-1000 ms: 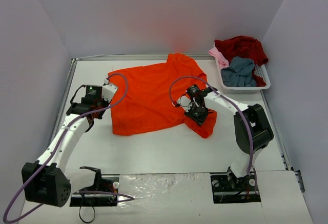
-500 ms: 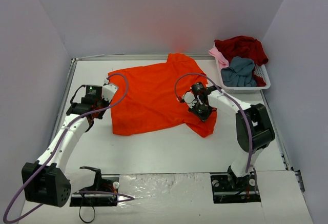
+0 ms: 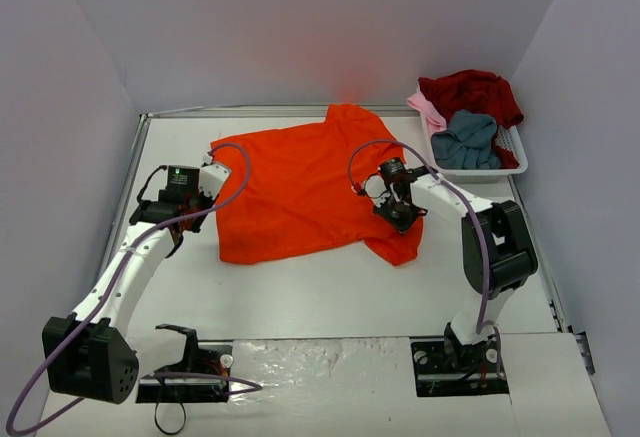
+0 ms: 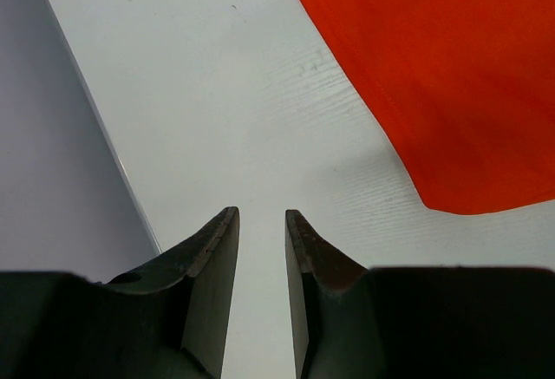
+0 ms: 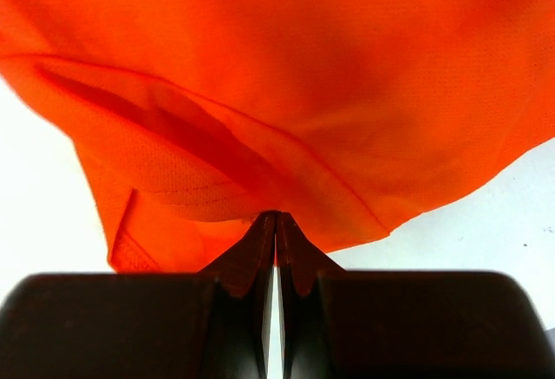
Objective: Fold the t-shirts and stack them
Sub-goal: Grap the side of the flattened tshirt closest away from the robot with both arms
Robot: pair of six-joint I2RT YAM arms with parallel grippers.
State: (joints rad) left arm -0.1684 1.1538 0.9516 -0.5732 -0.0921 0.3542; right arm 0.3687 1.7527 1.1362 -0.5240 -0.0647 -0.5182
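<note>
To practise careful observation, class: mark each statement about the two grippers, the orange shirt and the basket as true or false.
1. The right gripper is shut on the orange t-shirt at its edge. True.
2. The left gripper grips the orange t-shirt. False: its jaws stand slightly apart over the bare table, beside the shirt.
3. The basket stands at the table's far right. True.
4. The basket holds one shirt. False: a dark red t-shirt, a grey-blue t-shirt and a pink t-shirt lie in it.
</note>
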